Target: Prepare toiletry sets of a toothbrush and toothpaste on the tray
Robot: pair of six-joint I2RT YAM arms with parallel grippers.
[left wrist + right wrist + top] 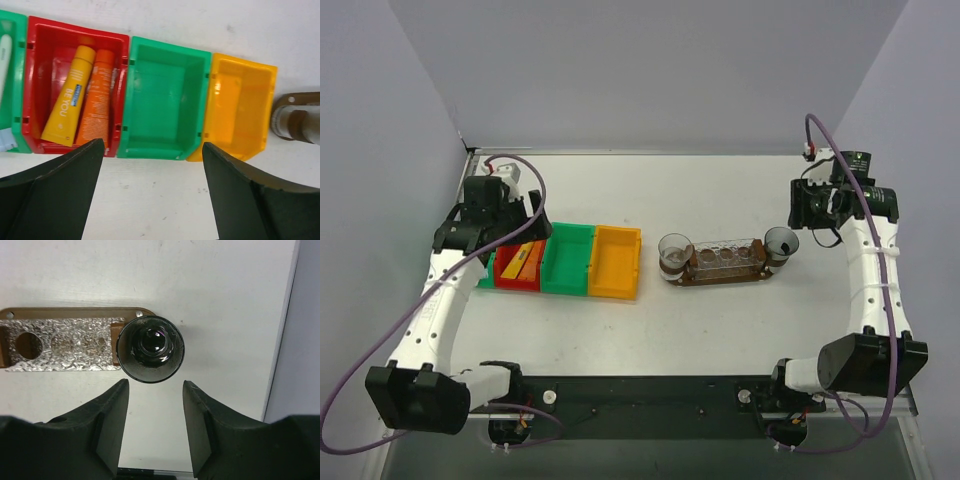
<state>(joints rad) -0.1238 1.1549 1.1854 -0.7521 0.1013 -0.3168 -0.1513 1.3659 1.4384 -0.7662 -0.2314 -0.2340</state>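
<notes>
Four bins stand in a row at the left of the table, two green, one red and one yellow-orange. The red bin [50, 31] holds both toothpaste tubes, a yellow tube [67, 100] and an orange tube [97, 100], lying side by side and touching. Their long axes run along the bin's length, caps toward the far wall and broad crimped ends toward the near wall, with the yellow one leaning slightly. The outer green bin [17, 75] is cut off by the edge of the left wrist view; one white toothbrush [4, 60] shows in it, lying along the bin's length, and I cannot tell whether there are more. The middle green bin [165, 100] and the yellow-orange bin [240, 105] show bare floors. The tray [70, 313] lies crosswise, right of the bins and apart from them, and carries a clear rack [65, 342] with a row of round holes. Two cups stand on it — a left cup [675, 253] and a right cup [151, 347], one at each end. The left gripper [152, 145] hangs near the red and middle green bins, jaws spread wide and holding nothing. The right gripper [155, 382] sits just short of the right cup, jaws partly spread with only table between them.
</notes>
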